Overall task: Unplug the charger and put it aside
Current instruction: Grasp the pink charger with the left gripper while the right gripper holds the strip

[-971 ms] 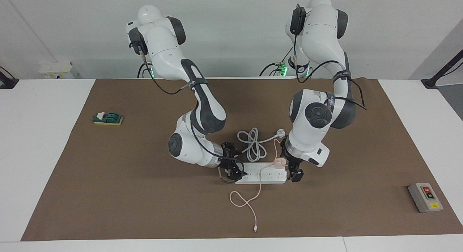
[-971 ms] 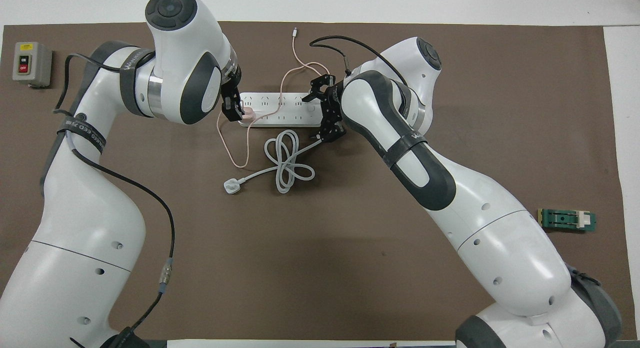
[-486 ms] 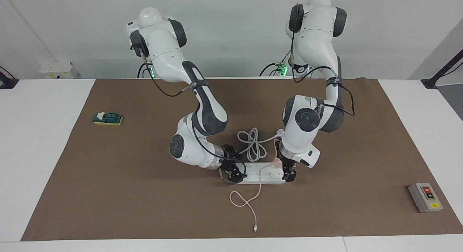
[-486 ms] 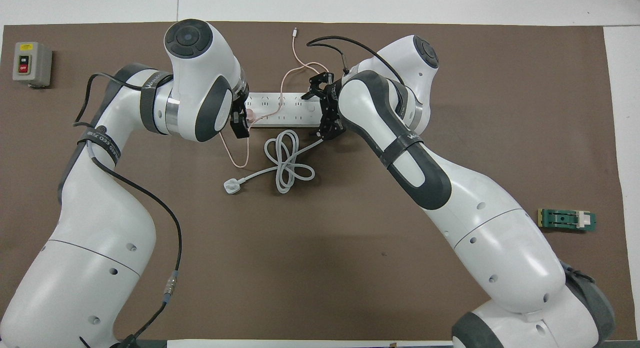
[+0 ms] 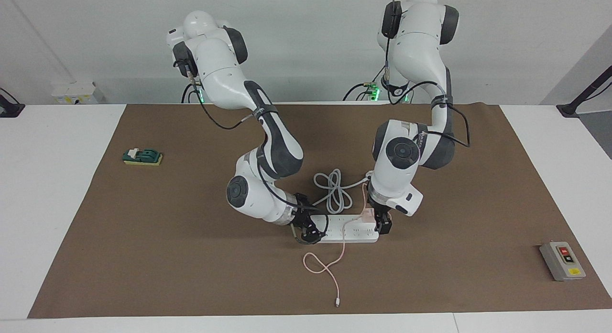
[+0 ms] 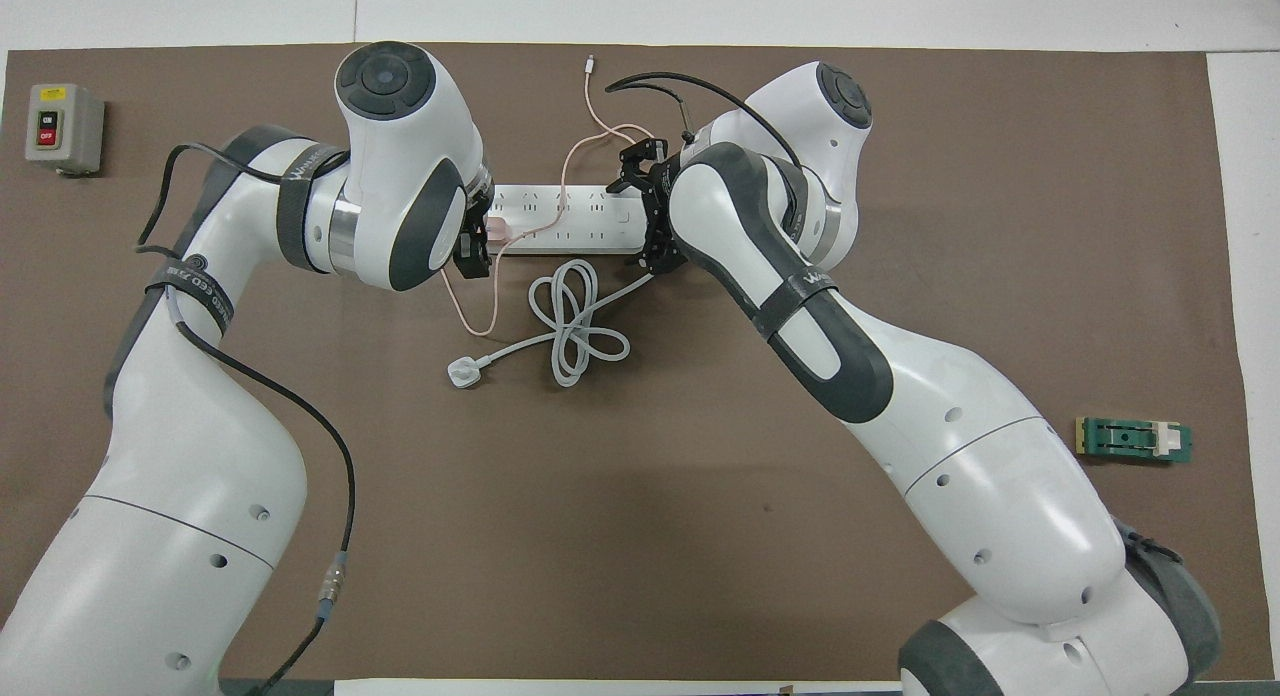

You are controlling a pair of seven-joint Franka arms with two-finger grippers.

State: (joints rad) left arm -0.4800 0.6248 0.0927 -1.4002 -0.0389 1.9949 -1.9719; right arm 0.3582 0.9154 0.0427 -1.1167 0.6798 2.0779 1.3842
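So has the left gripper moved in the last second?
Yes. The left gripper has come down a little at the power strip's end, by the charger.

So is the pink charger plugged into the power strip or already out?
Plugged in. The charger sits on the power strip at the left arm's end, with the left gripper at it.
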